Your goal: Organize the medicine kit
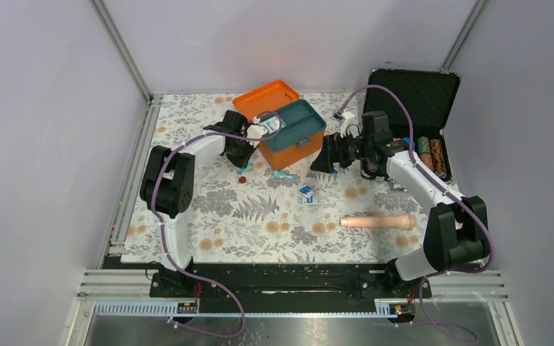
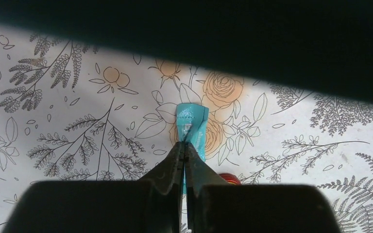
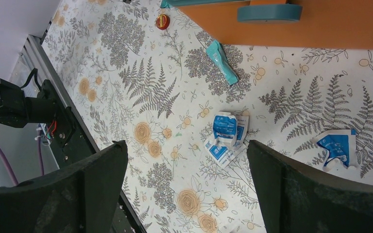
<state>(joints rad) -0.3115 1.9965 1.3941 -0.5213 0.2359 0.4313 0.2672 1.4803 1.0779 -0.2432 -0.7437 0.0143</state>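
Black left claw (image 2: 184, 148) clenched on teal packet (image 2: 192, 121); we cannot tell whether packet clears floral tabletop (image 2: 77, 111). Small red disc (image 2: 229, 178) just beside. Our right claw (image 3: 189, 189) released, jaws wide, hanging over white-and-blue packets (image 3: 226, 136). Beyond them second teal packet (image 3: 222, 60) lies near orange medicine kit (image 1: 296, 153), which we see toward tabletop's far side, between both arms, lid open, teal tray (image 1: 299, 122) seated inside. At far right, black case (image 1: 412, 97) stands open.

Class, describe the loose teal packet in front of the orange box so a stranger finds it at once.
Start at the orange box at the far middle of the floral mat. In front of its near wall lies the teal packet. It is long, narrow and all teal, unlike the squarer white-and-blue packets nearer the arms.
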